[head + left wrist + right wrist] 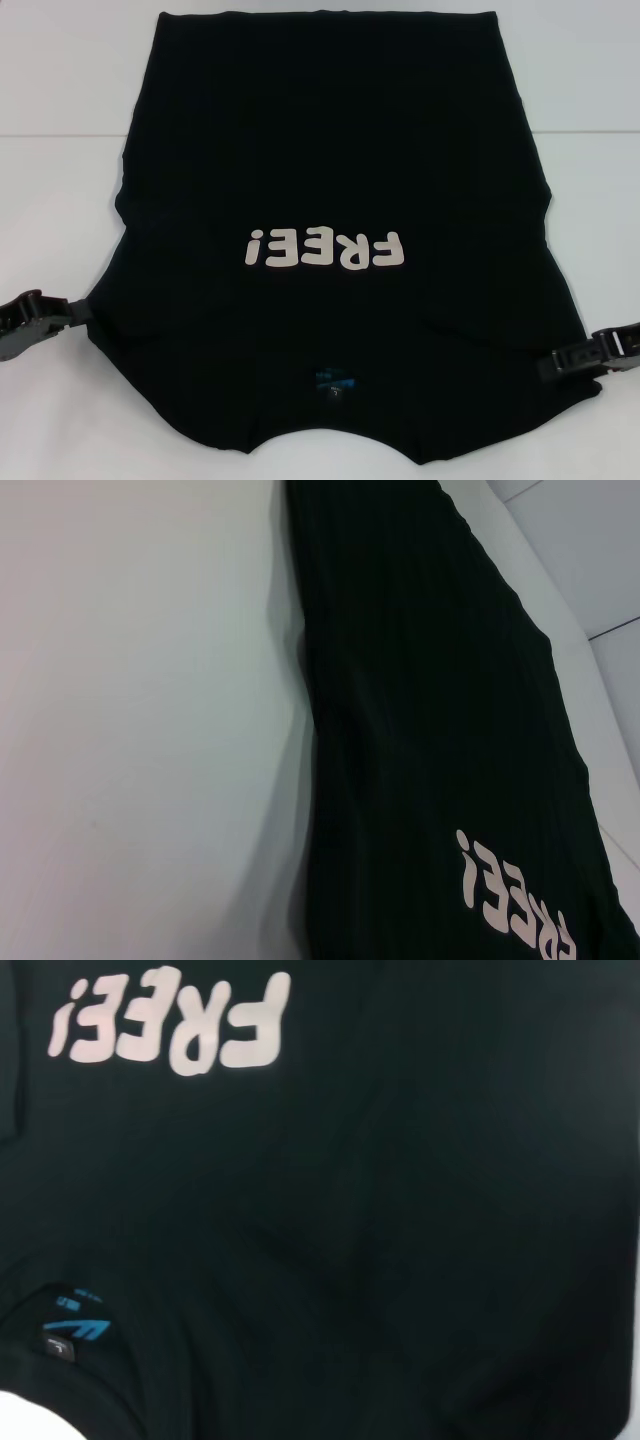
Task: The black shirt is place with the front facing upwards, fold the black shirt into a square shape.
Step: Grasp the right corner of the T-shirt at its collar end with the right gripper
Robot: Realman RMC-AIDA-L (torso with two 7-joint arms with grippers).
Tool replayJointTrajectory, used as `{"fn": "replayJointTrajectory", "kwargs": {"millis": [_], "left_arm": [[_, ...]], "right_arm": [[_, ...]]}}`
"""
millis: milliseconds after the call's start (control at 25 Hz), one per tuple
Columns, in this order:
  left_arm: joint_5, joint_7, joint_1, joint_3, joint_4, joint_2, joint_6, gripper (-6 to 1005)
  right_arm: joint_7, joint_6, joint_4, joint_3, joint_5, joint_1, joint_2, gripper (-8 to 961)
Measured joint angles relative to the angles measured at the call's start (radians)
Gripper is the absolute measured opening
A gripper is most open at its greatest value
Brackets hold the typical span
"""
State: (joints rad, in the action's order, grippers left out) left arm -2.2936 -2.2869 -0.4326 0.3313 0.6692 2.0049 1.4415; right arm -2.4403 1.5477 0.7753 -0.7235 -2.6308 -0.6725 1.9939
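White desk point(60, 90) carries the black shirt point(330, 150), front up, collar nearest the robot, long axis running away from it. Left claw point(75, 312) and right claw point(560, 362) flank it, the left clenched on a shoulder edge, the right open.

The black shirt's point(330, 170) collar lay just inside the head view's near edge. Both gripper tips lay hidden against its sides. The blue neck label's point(335, 381) print was too small to read.

white table point(60, 80), black shirt point(330, 150) spread flat
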Motion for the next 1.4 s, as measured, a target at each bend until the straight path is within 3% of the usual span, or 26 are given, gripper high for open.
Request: {"fn": "replayJointTrajectory", "kwargs": {"millis": [560, 960, 1400], "left_arm": [[0.0, 0.0, -0.006, 0.0, -0.003, 0.001, -0.008, 0], [0.0, 0.0, -0.006, 0.0, -0.01, 0.002, -0.01, 0], [0.0, 0.0, -0.008, -0.001, -0.01, 0.002, -0.012, 0]], "right_arm": [[0.013, -0.004, -0.009, -0.002, 0.007, -0.024, 0.019, 915], [-0.001, 0.032, -0.003, -0.007, 0.003, -0.014, 0.008, 912], [0.003, 0.046, -0.002, -0.024, 0.004, -0.016, 0.018, 892]]}}
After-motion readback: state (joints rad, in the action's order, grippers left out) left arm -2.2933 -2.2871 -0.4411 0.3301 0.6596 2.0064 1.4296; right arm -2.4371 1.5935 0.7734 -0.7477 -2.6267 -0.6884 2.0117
